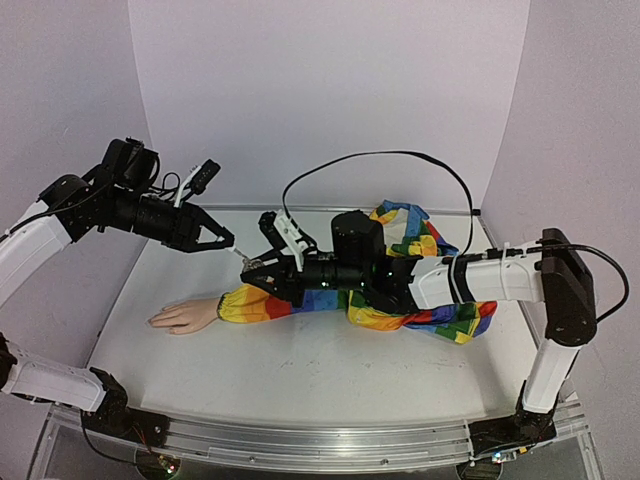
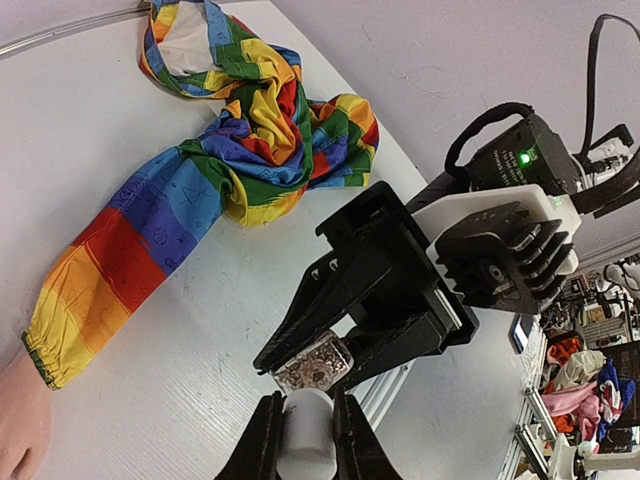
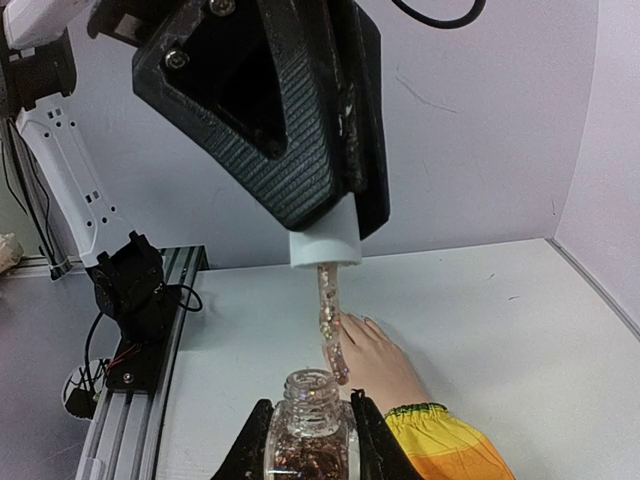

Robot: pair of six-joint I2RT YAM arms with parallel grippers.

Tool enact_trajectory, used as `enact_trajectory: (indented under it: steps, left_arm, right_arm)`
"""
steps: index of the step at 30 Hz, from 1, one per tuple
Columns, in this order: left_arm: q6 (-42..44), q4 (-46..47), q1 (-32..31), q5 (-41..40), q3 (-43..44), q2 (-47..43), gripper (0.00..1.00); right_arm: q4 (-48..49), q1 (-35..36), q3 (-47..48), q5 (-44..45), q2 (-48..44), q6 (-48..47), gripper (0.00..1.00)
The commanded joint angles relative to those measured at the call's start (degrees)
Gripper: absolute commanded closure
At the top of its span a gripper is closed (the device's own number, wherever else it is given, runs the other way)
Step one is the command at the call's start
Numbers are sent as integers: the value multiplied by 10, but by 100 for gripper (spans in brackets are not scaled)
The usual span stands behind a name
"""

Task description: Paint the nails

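My left gripper is shut on a white cap whose glitter-coated brush hangs just above and behind the open neck of a small clear glass bottle. My right gripper is shut on that bottle, held above the table. The pale mannequin hand lies flat on the table at the end of the rainbow-striped sleeve, below and left of both grippers. In the right wrist view the hand lies behind the bottle; its nails are too small to make out.
The rest of the rainbow garment is bunched under and behind the right arm. A black cable loops above it. An aluminium rail runs along the near table edge. Pale walls close in the back and sides.
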Motion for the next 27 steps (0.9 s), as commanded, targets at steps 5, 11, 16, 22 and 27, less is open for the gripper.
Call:
enact_trajectory:
  steps: [5,11,16,22,27]
  left_arm:
    - [12,4,-3,5,19,-18,100]
    - [13,3,-4,9,19,-20,100]
    - [14,1,-3,12,15,-20,100]
    - [15,1,-3,11,17,-17,100]
    - [15,-2,-3,12,17,-12,100]
  right_arm:
    - [44,4,31,6,-1,7,100]
    - [44,4,34,10,2,9,100]
    - [43,4,43,3,6,10,100]
    - [43,6,52,-12,10,10,100]
    - [40,7,58,-17,15,8,100]
